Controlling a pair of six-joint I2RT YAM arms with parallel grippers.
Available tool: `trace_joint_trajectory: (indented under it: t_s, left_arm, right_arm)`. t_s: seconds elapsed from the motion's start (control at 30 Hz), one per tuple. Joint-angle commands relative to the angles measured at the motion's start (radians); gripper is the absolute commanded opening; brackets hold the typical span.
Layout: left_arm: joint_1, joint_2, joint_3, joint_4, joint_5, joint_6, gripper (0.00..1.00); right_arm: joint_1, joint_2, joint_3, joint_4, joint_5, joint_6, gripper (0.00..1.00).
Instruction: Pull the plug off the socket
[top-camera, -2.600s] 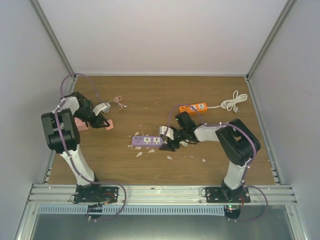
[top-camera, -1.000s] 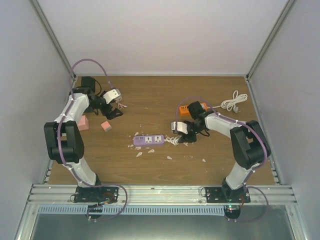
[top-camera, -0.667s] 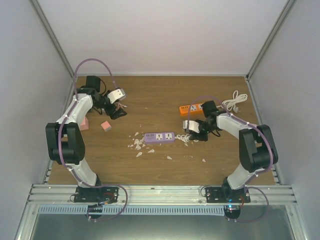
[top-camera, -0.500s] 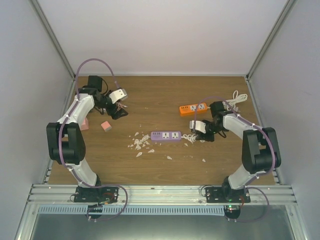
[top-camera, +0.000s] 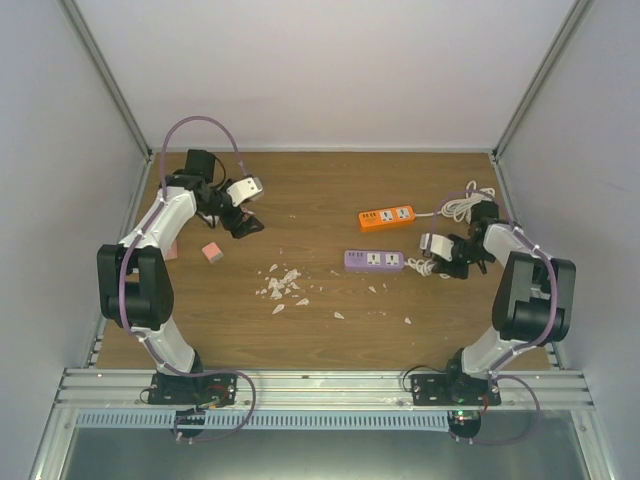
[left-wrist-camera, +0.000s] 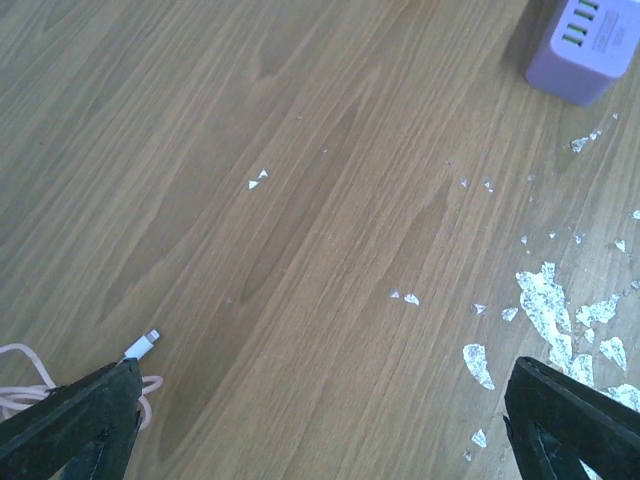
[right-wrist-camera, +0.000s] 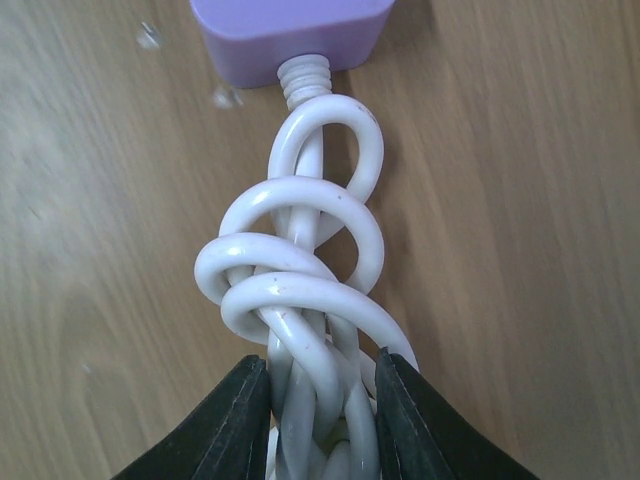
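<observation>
While the right fingers (right-wrist-camera: 238, 425) pinch narrowly on the coiled white cord (right-wrist-camera: 300, 270), the purple power strip (right-wrist-camera: 290, 25) lies flat just ahead of their tips, with the cord's loops between. Bare worktop (right-wrist-camera: 520, 250) opens on either side of the cord. An orange power strip (top-camera: 387, 217) lies apart, off to one side, and the worktop's right edge runs close behind that arm. The left fingers (left-wrist-camera: 80, 420) stand wide, holding nothing, over open wood strewn with white flakes (left-wrist-camera: 545, 300). A pink cable (left-wrist-camera: 138, 347) ends just beside one tip.
</observation>
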Motion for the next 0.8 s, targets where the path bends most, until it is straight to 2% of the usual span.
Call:
trace_joint_trajectory:
  t_s: [0.0,0.27,0.57,0.77]
  left_arm:
    - [-0.016,-0.002,0.033,0.037,0.0,-0.014,0.99]
    - [-0.022,0.0,0.03,0.036,-0.015,-0.024,0.99]
    - [-0.023,0.002,0.04,0.035,-0.021,-0.041,0.99]
    - [-0.02,0.017,0.111,0.03,-0.02,-0.091,0.99]
  right_arm:
    - [-0.078,0.043,0.065,-0.005,0.041,-0.092,0.3]
    - [-0.188,0.119,0.156,-0.003,0.069,-0.144,0.33]
    - [-0.208,0.131,0.262,-0.03,0.026,-0.097,0.45]
    - [-0.208,0.125,0.384,-0.108,-0.045,-0.028,0.54]
